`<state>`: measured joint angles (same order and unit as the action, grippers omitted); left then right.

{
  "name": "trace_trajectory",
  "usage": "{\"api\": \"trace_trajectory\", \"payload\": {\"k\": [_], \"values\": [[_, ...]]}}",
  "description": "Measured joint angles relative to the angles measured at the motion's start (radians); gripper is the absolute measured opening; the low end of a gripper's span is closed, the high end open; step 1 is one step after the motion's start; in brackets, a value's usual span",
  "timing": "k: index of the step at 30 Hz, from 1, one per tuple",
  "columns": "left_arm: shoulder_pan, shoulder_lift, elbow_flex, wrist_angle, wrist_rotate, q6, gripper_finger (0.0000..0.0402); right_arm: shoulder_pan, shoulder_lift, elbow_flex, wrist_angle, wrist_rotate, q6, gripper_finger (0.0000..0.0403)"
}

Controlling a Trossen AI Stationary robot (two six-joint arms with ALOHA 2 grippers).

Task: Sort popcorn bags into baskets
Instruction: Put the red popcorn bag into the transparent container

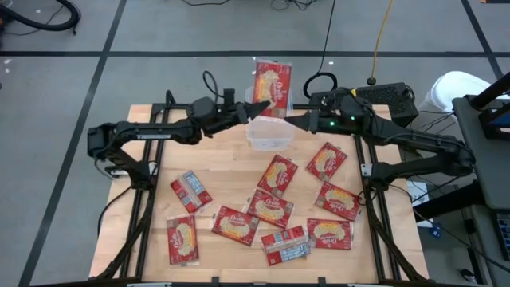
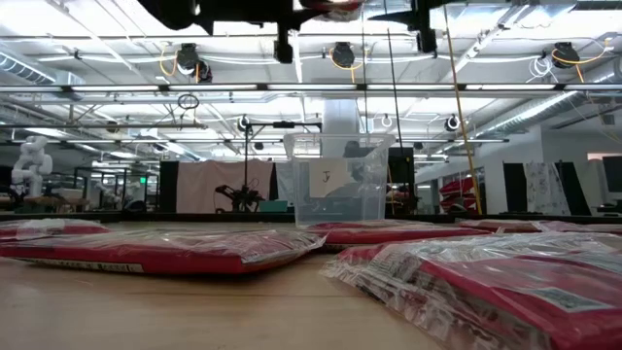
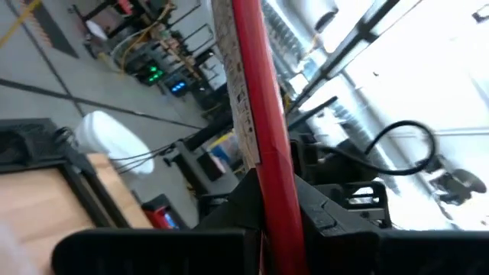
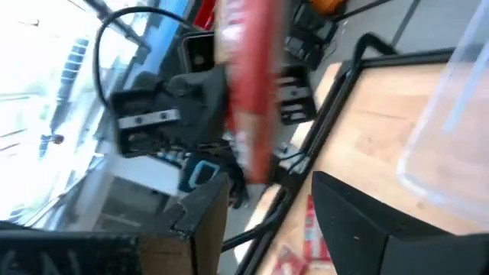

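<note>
While the left gripper [image 1: 253, 109] pinches one popcorn bag [image 1: 272, 86] by its edge — lifted above the clear basket [image 1: 269, 132] at the bench's far side, likely for a handover — the right gripper [image 1: 293, 123] meets it, jaws parted. Other bags [image 1: 275, 175] lie scattered nearer.

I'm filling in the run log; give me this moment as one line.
left gripper: shut on popcorn bag, raised above tub | right gripper: open beside bag | other bags on table
</note>
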<state>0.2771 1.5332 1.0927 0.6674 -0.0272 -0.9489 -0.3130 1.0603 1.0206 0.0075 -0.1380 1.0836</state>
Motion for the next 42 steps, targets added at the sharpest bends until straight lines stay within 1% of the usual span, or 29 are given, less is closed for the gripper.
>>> {"api": "trace_trajectory", "payload": {"k": [4, 8, 13, 17, 20, 24, 26, 29, 33, 38, 40, 42], "values": [[0.003, 0.007, 0.000, -0.006, -0.035, 0.006, 0.0030, -0.042, 0.028, 0.000, 0.113, -0.072, 0.054, 0.0189], [0.013, 0.005, 0.000, -0.006, -0.054, 0.036, 0.0030, -0.078, 0.073, 0.000, 0.161, -0.068, 0.107, 0.0185], [0.018, 0.005, 0.000, 0.049, -0.055, 0.057, 0.0030, -0.107, 0.142, 0.000, 0.230, -0.071, 0.135, 0.0160], [0.020, 0.006, 0.000, 0.035, -0.057, 0.095, 0.0030, -0.113, 0.189, 0.001, 0.290, -0.070, 0.135, 0.0123], [0.020, 0.006, 0.000, 0.036, -0.057, 0.126, 0.0031, -0.113, 0.208, 0.001, 0.328, -0.073, 0.122, 0.0081], [0.023, 0.006, -0.001, 0.021, -0.058, 0.136, 0.0033, -0.113, 0.212, 0.001, 0.321, -0.073, 0.080, 0.0017], [0.025, 0.006, 0.000, -0.001, -0.053, 0.139, 0.0041, -0.121, 0.209, 0.001, 0.311, -0.075, 0.060, 0.0007], [0.036, 0.005, -0.001, -0.046, -0.027, 0.134, 0.0071, -0.144, 0.197, 0.001, 0.272, -0.078, 0.065, 0.0011], [0.058, -0.008, -0.001, -0.099, 0.025, 0.121, 0.0135, -0.188, 0.155, 0.001, 0.201, -0.076, 0.054, 0.0002], [0.091, -0.050, 0.000, -0.223, 0.025, 0.110, 0.0210, -0.241, 0.108, 0.000, 0.104, -0.086, 0.022, 0.0000], [0.110, -0.057, 0.000, -0.274, 0.018, 0.110, 0.0229, -0.259, 0.099, 0.001, 0.071, -0.100, 0.013, 0.0000], [0.126, -0.058, 0.000, -0.286, 0.036, 0.129, 0.0232, -0.269, 0.098, 0.001, 0.040, -0.103, 0.000, 0.0000]]}}
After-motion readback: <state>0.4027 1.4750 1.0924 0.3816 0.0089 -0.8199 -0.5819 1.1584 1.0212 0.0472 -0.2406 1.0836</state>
